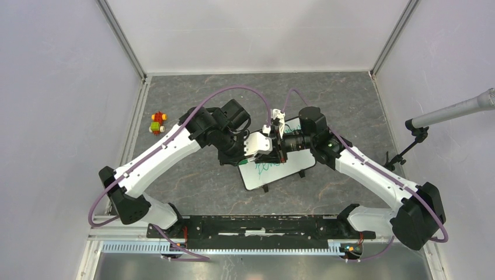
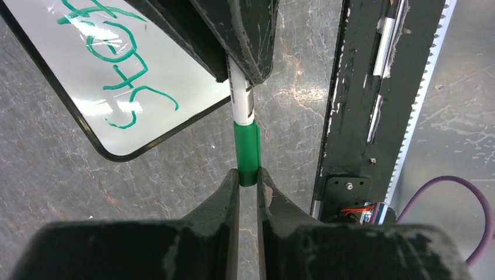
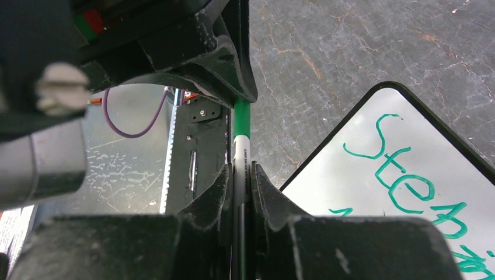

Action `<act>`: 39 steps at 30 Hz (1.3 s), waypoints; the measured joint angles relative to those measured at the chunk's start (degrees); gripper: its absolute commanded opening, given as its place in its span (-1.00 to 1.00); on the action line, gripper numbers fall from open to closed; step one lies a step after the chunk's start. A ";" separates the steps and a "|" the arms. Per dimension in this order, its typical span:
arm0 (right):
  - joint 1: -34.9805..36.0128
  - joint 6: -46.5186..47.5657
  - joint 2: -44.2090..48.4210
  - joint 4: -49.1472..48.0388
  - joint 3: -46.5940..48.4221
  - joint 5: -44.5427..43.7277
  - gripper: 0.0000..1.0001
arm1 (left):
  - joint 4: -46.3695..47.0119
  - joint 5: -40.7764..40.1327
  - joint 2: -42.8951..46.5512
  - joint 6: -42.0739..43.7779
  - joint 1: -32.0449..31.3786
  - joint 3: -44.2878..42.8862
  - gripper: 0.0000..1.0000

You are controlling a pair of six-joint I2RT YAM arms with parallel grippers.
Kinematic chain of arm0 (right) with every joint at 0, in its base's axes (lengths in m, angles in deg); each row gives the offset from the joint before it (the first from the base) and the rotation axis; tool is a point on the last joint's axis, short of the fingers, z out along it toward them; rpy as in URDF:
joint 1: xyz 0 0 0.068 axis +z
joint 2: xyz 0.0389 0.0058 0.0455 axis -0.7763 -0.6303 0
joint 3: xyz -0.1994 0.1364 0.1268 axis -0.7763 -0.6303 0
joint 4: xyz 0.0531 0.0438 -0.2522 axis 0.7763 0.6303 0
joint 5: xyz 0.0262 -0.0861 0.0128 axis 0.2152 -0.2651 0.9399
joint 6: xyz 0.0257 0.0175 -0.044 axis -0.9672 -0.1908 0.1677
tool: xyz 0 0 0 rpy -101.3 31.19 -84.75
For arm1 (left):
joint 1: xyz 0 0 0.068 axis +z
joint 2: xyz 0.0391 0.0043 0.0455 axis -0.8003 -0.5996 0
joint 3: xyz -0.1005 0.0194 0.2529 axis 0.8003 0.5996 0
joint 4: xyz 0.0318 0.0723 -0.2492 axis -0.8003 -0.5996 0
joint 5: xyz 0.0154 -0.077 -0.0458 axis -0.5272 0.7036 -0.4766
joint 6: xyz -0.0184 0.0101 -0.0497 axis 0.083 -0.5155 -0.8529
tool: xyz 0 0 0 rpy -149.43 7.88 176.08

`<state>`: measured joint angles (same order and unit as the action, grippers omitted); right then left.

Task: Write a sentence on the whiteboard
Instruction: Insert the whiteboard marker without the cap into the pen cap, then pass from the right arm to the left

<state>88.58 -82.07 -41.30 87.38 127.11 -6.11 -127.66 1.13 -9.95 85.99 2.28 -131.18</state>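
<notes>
Left gripper (image 2: 248, 175) pinches the marker's green cap (image 2: 246, 147); right gripper (image 3: 240, 174) clamps its white barrel (image 3: 241, 146). Below them the whiteboard (image 1: 287, 169), bearing the green sentence (image 3: 411, 186), lies on the grey worktop (image 1: 198, 181).

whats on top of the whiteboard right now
A green handwritten sentence is on the whiteboard. In the top view the left gripper and right gripper, both shut on a marker, hide its far part.
</notes>
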 measured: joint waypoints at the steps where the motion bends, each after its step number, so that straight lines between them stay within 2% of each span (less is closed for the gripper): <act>1: 0.00 0.00 -0.02 -0.02 0.00 -0.02 -1.00 | -0.07 -0.11 -0.07 -0.35 0.00 -0.09 -0.73; 4: -0.09 0.00 0.09 -0.26 0.00 0.11 -1.00 | 0.11 -0.20 0.28 -1.66 0.00 -0.09 -0.53; 8: -2.12 -0.26 0.61 -1.27 0.00 1.18 -1.00 | 3.28 2.38 1.95 -2.64 2.14 -0.07 -0.07; 10: -3.34 -0.83 0.85 -1.99 0.00 1.33 -1.00 | 6.75 5.88 3.63 -3.76 4.96 0.11 0.20; 12: -4.57 -1.55 1.27 -2.93 0.00 1.64 -1.00 | 9.79 9.79 6.29 -5.20 9.49 0.94 0.38; 15: -5.90 -2.84 2.08 -4.35 0.00 2.34 -1.00 | 14.12 15.63 10.97 -7.80 17.33 3.37 0.45; 17: -6.23 -3.80 2.51 -5.51 0.00 2.78 -1.00 | 16.02 18.08 13.27 -8.92 20.13 5.18 0.49; 21: -6.27 -6.19 2.91 -7.96 0.00 4.31 -1.00 | 17.79 23.21 14.73 -10.23 20.31 8.96 0.50; 25: -6.27 -8.96 2.93 -10.67 -0.15 5.73 -1.00 | 18.51 26.88 12.90 -10.56 20.20 11.23 0.44; 30: -6.25 -10.80 2.91 -12.61 -0.59 6.62 -1.00 | 18.75 29.11 11.04 -11.78 19.41 11.65 0.18; 39: -5.70 -11.76 2.91 -13.27 -1.46 7.54 -1.00 | 19.82 31.98 8.55 -12.66 15.47 11.65 -0.91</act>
<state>82.87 -93.83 -38.39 74.12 125.64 1.43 -107.83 33.11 -1.40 73.33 17.76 -119.53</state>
